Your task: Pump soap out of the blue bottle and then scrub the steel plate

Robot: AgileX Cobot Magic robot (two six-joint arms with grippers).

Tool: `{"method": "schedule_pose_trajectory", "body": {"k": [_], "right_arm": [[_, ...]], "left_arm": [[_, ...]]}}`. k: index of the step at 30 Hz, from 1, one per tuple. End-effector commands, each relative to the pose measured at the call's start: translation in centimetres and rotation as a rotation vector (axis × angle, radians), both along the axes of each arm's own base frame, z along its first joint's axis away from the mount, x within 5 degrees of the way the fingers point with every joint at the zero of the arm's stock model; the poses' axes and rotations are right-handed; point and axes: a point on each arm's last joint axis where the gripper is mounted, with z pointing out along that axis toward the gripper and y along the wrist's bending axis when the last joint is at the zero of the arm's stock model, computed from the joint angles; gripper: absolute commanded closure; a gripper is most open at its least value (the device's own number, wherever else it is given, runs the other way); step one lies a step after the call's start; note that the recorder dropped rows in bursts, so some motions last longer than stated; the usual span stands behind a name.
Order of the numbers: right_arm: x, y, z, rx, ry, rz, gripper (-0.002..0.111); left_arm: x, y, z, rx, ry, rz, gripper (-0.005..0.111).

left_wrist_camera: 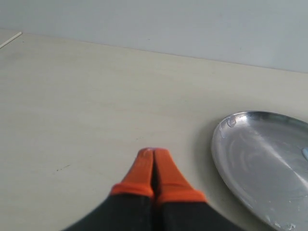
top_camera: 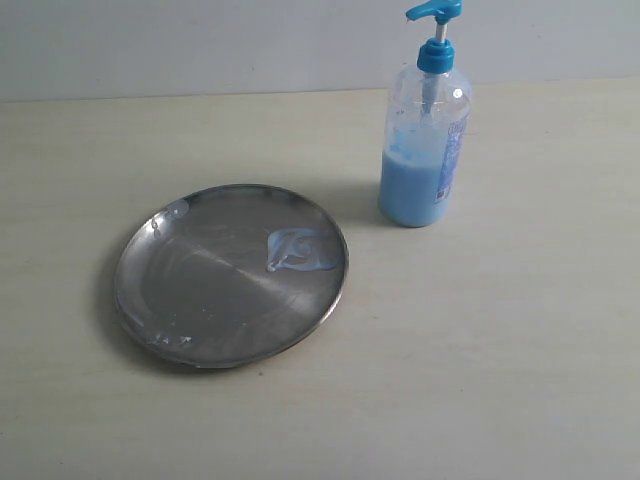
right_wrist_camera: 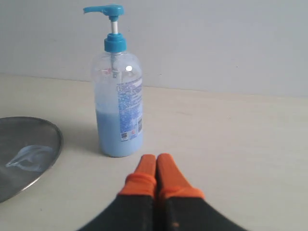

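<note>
On the bench [top_camera: 500, 350], the steel plate [top_camera: 195, 295] lies flat a little left of the middle in the exterior view. The blue bottle [top_camera: 425, 150] stands upright at about two o'clock from it, near the rim but not touching. A pale blue smear of soap [top_camera: 295, 250] sits on the plate near its three o'clock edge, on the side nearest the bottle. The bottle looks roughly half full, and its pump head [top_camera: 435, 12] is raised.

With soap lying on the metal, I judge the pumping step done and the scrubbing not yet begun. The smear is one compact patch and the rest of the surface looks bare but for small spots near the left rim.

My left hand [left_wrist_camera: 153, 153] is pressed fully closed with nothing between its orange tips. It hangs well above bare bench beside the plate's rim. My right hand [right_wrist_camera: 156, 158] is likewise closed and empty, and it faces the bottle from a short way off.

No sponge or cloth shows in any view, so I cannot tell what the scrub is meant to use. I reckon the next move is to bring one hand over the rim, set it on the smear and work the soap across the plate. The plate is shallow and could skate on the bench, so light pressure seems wise.
</note>
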Motion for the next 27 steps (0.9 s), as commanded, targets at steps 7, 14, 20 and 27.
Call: {"method": "schedule_pose_trajectory", "body": {"k": [7,14,20,27], "right_arm": [[0.3,-0.4,-1.9,0.019,-0.025,-0.082,0.108],[0.3,-0.5,-2.0,0.011,-0.015,-0.106,0.108],[0.3,-0.6,-2.1,-0.005,-0.012,-0.108,0.108],[0.4,-0.9,-2.1,0.021,-0.004,-0.172,0.108]], "left_arm": [[0.0,0.0,0.0,-0.009,-0.009,0.001,0.107],[0.0,0.0,0.0,-0.009,-0.009,0.001,0.107],[0.0,0.0,0.0,-0.009,-0.009,0.001,0.107],[0.0,0.0,0.0,-0.009,-0.009,0.001,0.107]]}}
